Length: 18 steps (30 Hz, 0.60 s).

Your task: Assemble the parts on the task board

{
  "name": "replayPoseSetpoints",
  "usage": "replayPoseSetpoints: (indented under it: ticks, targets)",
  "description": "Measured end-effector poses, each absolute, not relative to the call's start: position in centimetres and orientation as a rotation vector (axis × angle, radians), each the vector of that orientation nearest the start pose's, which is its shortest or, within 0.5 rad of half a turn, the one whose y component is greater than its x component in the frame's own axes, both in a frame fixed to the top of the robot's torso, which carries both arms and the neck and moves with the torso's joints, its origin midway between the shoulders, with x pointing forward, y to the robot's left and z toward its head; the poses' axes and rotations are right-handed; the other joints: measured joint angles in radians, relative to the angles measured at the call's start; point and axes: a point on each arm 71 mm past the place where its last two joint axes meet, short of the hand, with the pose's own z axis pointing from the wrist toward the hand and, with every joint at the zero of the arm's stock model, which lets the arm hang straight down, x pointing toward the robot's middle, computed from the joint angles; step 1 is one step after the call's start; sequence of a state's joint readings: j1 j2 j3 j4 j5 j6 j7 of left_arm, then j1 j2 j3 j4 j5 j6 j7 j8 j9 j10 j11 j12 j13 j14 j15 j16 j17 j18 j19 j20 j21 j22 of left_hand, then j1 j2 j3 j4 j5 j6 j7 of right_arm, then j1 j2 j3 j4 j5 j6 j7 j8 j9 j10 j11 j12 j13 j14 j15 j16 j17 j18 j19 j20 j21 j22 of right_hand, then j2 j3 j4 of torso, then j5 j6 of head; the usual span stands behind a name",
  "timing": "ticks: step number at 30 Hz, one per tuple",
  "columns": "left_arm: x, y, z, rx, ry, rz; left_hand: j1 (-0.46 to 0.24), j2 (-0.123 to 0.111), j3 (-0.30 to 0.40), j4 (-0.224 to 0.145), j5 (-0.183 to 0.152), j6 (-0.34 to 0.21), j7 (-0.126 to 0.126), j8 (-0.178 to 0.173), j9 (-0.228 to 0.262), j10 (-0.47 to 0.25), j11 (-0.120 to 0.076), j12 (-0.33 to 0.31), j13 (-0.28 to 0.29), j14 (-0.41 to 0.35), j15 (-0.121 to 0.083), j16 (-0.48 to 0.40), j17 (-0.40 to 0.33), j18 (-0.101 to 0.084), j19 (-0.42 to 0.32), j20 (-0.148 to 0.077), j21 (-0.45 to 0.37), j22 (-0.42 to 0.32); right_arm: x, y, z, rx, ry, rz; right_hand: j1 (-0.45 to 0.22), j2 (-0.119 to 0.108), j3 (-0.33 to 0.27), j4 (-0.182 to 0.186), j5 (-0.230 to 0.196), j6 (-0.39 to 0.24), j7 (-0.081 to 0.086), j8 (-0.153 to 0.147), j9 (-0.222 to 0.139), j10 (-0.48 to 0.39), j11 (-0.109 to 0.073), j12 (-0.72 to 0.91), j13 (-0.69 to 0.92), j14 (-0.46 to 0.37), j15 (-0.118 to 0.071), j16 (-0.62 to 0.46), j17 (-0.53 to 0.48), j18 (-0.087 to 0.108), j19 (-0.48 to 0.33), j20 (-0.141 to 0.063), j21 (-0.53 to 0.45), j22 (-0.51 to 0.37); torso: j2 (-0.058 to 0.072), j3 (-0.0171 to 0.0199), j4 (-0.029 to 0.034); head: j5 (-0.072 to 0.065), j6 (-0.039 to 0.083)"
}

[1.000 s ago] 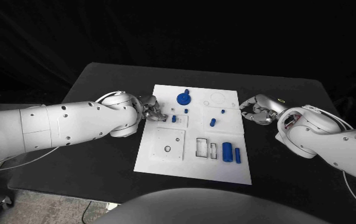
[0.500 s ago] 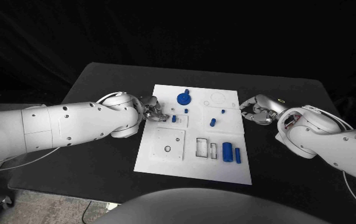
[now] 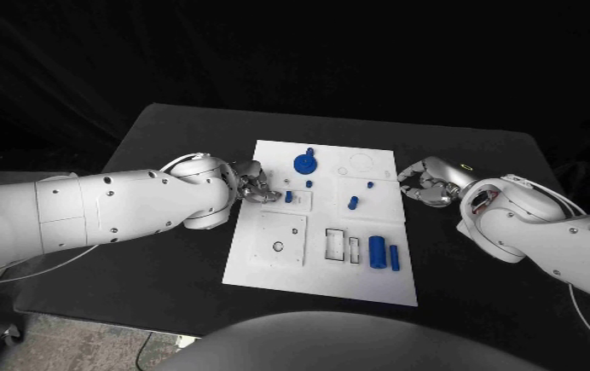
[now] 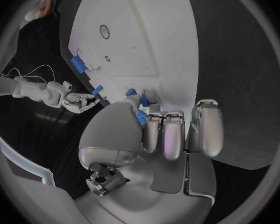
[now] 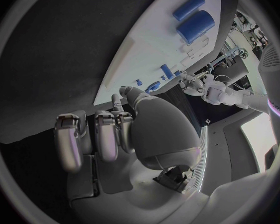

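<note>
Two hands flank the task board (image 3: pixel 273 262), which lies flat mid-surface (image 3: pixel 147 269). The left hand (image 3: pixel 255 182) sits at the board's left edge, fingers curled; the left wrist view shows a small blue part (image 4: pixel 142 117) pinched between thumb and fingertips, right at the board's edge. The right hand (image 3: pixel 425 183) sits just off the board's right edge over the black surface, fingers curled inward, nothing visible in them. On the board: a blue disc-shaped part (image 3: pixel 303 164) near its far edge, a short blue part (image 3: pixel 353 203) near its centre, and two blue cylinders (image 3: pixel 384 251) side by side toward its near right corner.
</note>
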State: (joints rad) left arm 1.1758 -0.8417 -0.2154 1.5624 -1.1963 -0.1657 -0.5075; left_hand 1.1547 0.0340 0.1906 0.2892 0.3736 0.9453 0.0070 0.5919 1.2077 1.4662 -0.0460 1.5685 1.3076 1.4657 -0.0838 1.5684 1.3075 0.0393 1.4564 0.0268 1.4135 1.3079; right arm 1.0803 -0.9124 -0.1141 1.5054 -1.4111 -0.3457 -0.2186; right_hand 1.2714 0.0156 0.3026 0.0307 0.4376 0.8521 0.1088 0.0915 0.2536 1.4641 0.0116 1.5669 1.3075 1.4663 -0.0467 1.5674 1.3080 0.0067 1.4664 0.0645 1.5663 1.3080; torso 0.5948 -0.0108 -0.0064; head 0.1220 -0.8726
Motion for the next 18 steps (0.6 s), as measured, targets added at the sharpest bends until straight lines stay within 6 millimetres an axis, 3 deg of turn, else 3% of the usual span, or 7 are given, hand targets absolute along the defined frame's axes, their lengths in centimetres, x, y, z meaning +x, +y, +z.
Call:
replayPoseSetpoints:
  ticks: [3, 5, 12, 15, 18]
  targets:
    - [44.2, 21.69, -27.84, -0.183, 2.199, -0.327, -0.003, -0.003, -0.004, 0.004, 0.0, 0.0, 0.0, -0.004, -0.002, 0.0, 0.0, 0.0, 0.0, 0.0, 0.0, 0.0, 0.0, 0.0, 0.0, 0.0, -0.002, 0.0, 45.16, -24.98, -26.88, 0.027, 1.875, 0.473, 0.0, 0.0, 0.0, 0.0, 0.0, 0.0, 0.0, 0.0, 0.0, 0.0, 0.0, 0.0, 0.0, 0.0, 0.0, 0.0, 0.0, 0.0, 0.0, 0.0, 0.0, 0.0, 0.0, 0.0, -0.0002, 0.001, 0.0]
    - [44.22, 21.74, -27.85, -0.184, 2.199, -0.325, -0.038, -0.004, -0.023, 0.003, -0.019, 0.005, 0.005, -0.008, -0.006, 0.0, 0.0, 0.0, 0.0, 0.0, 0.0, 0.0, 0.0, 0.0, 0.0, 0.0, -0.005, 0.0, 45.15, -25.0, -26.91, 0.027, 1.875, 0.473, 0.0, 0.0, 0.0, 0.0, 0.0, 0.0, 0.0, 0.0, -0.001, 0.0, 0.0, 0.0, 0.0, 0.0, 0.0, 0.0, 0.0, 0.0, 0.0, 0.0, 0.0, 0.0, 0.0, 0.0, -0.0002, 0.001, 0.0]
    - [44.27, 21.83, -27.85, -0.186, 2.198, -0.322, -0.249, 0.013, -0.141, 0.004, -0.167, 0.003, 0.007, -0.033, -0.024, -0.001, 0.003, 0.0, 0.0, 0.0, 0.0, 0.0, 0.0, 0.0, -0.004, 0.004, -0.005, 0.0, 45.13, -25.05, -27.0, 0.029, 1.877, 0.471, 0.0, 0.0, 0.0, 0.0, 0.0, 0.0, 0.0, 0.0, -0.001, 0.0, 0.0, 0.0, 0.0, 0.0, 0.0, 0.0, 0.0, 0.0, 0.0, 0.0, 0.0, 0.0, 0.0, -0.0005, -0.0008, 0.001, 0.0]
    - [44.31, 21.84, -27.81, -0.187, 2.196, -0.325, -0.328, 0.041, -0.198, 0.004, -0.248, 0.0, 0.018, -0.049, -0.034, 0.0, 0.007, 0.0, 0.0, 0.0, 0.007, 0.0, 0.0, 0.0, -0.007, 0.007, -0.01, 0.0, 45.13, -25.07, -27.02, 0.029, 1.877, 0.471, 0.0, 0.0, 0.0, 0.0, 0.0, 0.0, 0.0, 0.0, -0.001, 0.0, 0.0, 0.0, 0.0, 0.0, 0.0, 0.0, 0.0, 0.0, 0.0, 0.0, 0.0, 0.0, 0.0, -0.0005, -0.0009, 0.001, 0.0]
    - [44.36, 21.86, -27.79, -0.19, 2.193, -0.329, -0.367, 0.07, -0.235, 0.006, -0.292, 0.001, 0.019, -0.058, -0.04, 0.0, 0.015, 0.0, 0.0, 0.0, 0.007, 0.0, 0.0, 0.0, -0.005, 0.009, -0.01, 0.0, 45.12, -25.08, -27.05, 0.029, 1.878, 0.471, 0.0, 0.0, 0.0, 0.0, 0.0, 0.0, 0.0, 0.0, -0.001, 0.0, 0.0, 0.0, 0.0, 0.0, 0.0, 0.0, 0.0, 0.0, 0.0, 0.0, 0.0, 0.0, 0.0, -0.0005, -0.001, 0.001, 0.0]
